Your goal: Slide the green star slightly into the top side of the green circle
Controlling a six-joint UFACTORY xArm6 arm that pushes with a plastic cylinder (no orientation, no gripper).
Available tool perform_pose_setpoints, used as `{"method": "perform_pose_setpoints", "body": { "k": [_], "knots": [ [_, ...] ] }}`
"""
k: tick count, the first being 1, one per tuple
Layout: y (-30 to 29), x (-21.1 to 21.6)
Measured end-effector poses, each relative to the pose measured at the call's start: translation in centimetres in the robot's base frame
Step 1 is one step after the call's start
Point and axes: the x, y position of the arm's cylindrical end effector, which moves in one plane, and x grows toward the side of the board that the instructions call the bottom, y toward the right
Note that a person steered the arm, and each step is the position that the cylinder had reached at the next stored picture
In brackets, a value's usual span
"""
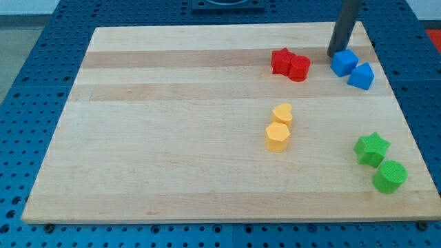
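Note:
The green star (372,148) lies near the view's lower right on the wooden board (172,138). The green circle (390,176) sits just below and to the right of it, touching or nearly touching. My tip (335,54) is at the view's upper right, just above and left of the blue cube (344,63), far above the green blocks.
A blue triangular block (362,76) sits against the blue cube's lower right. A red star (281,60) and a red cylinder (299,68) touch at the upper middle right. A yellow heart (282,114) sits above a yellow hexagon (277,137) near the centre.

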Motion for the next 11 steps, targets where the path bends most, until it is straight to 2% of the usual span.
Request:
{"method": "perform_pose_setpoints", "body": {
  "k": [2, 4, 7, 9, 11],
  "knots": [
    [0.1, 1.1],
    [-2.2, 1.8],
    [-2.6, 11.7],
    [-1.7, 14.4],
    [-1.5, 18.9]
  ]
}}
